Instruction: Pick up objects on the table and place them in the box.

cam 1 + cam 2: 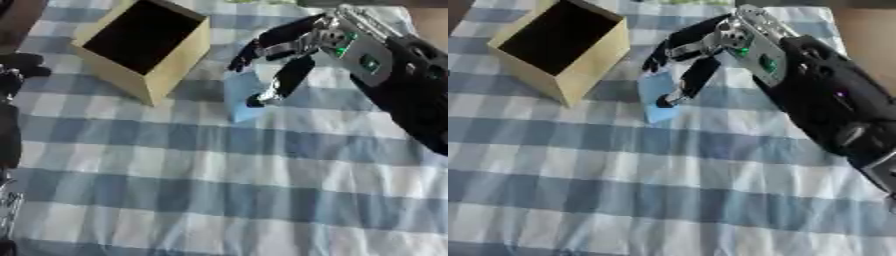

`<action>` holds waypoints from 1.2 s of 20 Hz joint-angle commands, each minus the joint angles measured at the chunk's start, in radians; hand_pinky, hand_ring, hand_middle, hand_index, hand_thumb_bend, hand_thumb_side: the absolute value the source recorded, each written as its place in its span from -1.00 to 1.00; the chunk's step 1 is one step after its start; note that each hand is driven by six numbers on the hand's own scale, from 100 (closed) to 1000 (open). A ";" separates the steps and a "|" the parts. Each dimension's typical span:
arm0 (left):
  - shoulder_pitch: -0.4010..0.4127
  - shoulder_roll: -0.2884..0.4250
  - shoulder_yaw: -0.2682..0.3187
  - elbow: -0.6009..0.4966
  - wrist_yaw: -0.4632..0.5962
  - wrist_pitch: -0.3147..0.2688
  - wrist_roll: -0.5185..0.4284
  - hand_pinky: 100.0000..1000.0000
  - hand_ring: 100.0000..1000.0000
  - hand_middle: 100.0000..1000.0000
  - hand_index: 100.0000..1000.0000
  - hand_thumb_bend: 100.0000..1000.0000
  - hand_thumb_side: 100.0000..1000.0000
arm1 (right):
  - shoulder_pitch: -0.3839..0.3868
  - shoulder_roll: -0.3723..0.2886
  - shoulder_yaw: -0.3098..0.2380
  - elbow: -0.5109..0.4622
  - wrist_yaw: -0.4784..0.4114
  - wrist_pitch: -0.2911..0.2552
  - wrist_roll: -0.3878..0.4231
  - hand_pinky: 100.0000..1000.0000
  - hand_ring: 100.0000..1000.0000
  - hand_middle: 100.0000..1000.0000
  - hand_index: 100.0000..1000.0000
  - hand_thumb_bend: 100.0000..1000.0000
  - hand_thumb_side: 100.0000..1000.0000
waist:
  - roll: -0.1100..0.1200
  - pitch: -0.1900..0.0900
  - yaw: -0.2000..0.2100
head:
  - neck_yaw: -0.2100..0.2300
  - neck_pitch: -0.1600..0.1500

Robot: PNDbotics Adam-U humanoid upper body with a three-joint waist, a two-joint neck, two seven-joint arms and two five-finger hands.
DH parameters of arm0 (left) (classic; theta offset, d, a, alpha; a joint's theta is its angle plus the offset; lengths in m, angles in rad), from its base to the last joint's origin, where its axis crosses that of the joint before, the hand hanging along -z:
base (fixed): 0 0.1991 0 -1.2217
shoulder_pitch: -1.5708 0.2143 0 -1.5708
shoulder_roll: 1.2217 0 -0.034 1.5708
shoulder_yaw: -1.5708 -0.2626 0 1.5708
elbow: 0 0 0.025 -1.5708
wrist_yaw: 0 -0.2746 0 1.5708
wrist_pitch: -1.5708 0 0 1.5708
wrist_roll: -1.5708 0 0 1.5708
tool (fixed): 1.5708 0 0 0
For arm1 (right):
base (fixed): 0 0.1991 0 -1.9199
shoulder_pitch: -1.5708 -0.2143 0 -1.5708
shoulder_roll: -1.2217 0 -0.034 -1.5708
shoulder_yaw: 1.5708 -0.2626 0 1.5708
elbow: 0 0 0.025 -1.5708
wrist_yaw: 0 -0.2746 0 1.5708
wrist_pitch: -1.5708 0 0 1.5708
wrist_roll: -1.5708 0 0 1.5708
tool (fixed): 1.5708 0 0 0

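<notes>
A light blue flat object [240, 98] stands tilted on the checked cloth, just right of the box. My right hand [302, 47] comes in from the upper right. Its thumb [282, 82] lies across the object's front and its fingers [249, 52] curl over the top behind it, pinching it. I cannot tell whether the object's lower edge still touches the cloth. The open wooden box [175, 55] sits at the upper left with a dark, empty-looking inside. My left hand [16, 70] shows only as a dark shape at the left edge.
A blue and white checked cloth [219, 190] covers the table. My right forearm [833, 110] fills the right side. Bare brown table [430, 20] shows at the top right corner.
</notes>
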 commanded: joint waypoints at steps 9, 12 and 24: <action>-0.008 0.001 0.003 -0.014 0.015 0.006 -0.009 0.19 0.22 0.38 0.50 -0.97 0.54 | -0.009 0.002 -0.019 0.047 0.031 -0.152 0.136 0.78 0.79 0.67 1.00 -0.44 0.33 | 0.001 -0.015 0.002 | -0.004 -0.002; -0.009 0.001 0.001 -0.014 0.017 0.008 -0.013 0.19 0.22 0.38 0.50 -0.97 0.53 | -0.005 0.009 -0.031 0.062 0.044 -0.137 0.136 0.72 0.74 0.57 0.92 -0.49 0.31 | 0.002 -0.015 0.004 | -0.005 -0.002; -0.008 0.000 0.001 -0.014 0.018 0.013 -0.023 0.19 0.22 0.38 0.50 -0.97 0.54 | -0.013 -0.010 -0.066 -0.009 -0.082 -0.017 0.094 0.50 0.45 -0.02 0.42 -1.00 0.43 | 0.003 -0.018 0.001 | -0.001 -0.004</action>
